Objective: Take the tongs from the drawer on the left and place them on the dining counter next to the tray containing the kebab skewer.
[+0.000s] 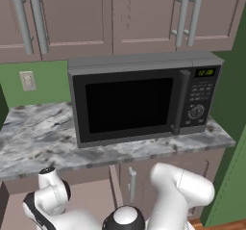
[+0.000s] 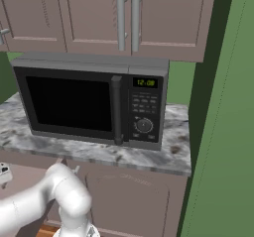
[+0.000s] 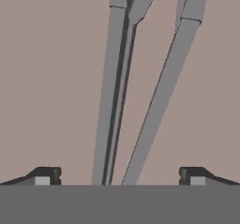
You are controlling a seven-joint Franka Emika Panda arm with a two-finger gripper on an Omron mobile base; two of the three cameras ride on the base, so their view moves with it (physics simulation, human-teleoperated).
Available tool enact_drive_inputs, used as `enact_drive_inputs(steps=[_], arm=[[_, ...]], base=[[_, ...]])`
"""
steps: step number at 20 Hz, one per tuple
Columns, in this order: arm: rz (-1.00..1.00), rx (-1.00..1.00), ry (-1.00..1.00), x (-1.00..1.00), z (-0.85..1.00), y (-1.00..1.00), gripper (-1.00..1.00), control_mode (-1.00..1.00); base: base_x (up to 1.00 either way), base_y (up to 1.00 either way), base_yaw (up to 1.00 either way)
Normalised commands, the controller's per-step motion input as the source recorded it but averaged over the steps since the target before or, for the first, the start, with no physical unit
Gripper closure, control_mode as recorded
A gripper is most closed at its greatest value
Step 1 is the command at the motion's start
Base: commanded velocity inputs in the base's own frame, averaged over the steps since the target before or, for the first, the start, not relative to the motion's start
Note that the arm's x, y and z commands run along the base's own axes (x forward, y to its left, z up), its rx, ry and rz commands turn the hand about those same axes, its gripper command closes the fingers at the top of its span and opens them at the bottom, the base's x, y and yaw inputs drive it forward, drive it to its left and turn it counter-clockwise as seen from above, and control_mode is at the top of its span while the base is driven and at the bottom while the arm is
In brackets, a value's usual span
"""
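Observation:
Slim grey metal tongs lie on the mauve-brown floor of the drawer. Their two long arms run from the bottom of the hand view up and away, spreading slightly toward the top. My gripper hovers right over them, open wide. One dark fingertip stands to the left of the arms and the other to the right, so both arms lie between them. Nothing is gripped. In the left base view my arm bends down to the lower left, below the counter edge, with the wrist low. The dining counter and the tray are out of view.
A black microwave stands on the marble counter above the drawer. Upper cabinets with vertical handles hang over it. A lower cabinet door sits to the right, and a green wall panel closes off the far right.

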Motion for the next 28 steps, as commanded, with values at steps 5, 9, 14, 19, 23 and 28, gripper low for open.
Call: enact_drive_inputs(steps=[5,9,14,19,23,28], arm=[[0.00,0.00,0.00,0.12,-0.32,0.03,-1.00,-1.00],[0.00,0.00,0.00,0.01,-0.44,0.11,-1.00,-1.00],[0.00,-0.01,-0.01,-0.02,-0.49,0.07,1.00,-1.00],[0.02,0.00,-0.04,-0.40,0.00,0.08,1.00,-1.00],[0.08,0.02,0.01,-0.31,0.35,0.06,1.00,-1.00],[0.07,0.07,0.00,-0.66,0.98,-0.10,1.00,-1.00]], base=[[0.00,0.00,0.00],[0.00,0.00,0.00],[0.00,0.00,0.00],[0.00,0.00,0.00],[0.00,0.00,0.00],[0.00,0.00,0.00]])
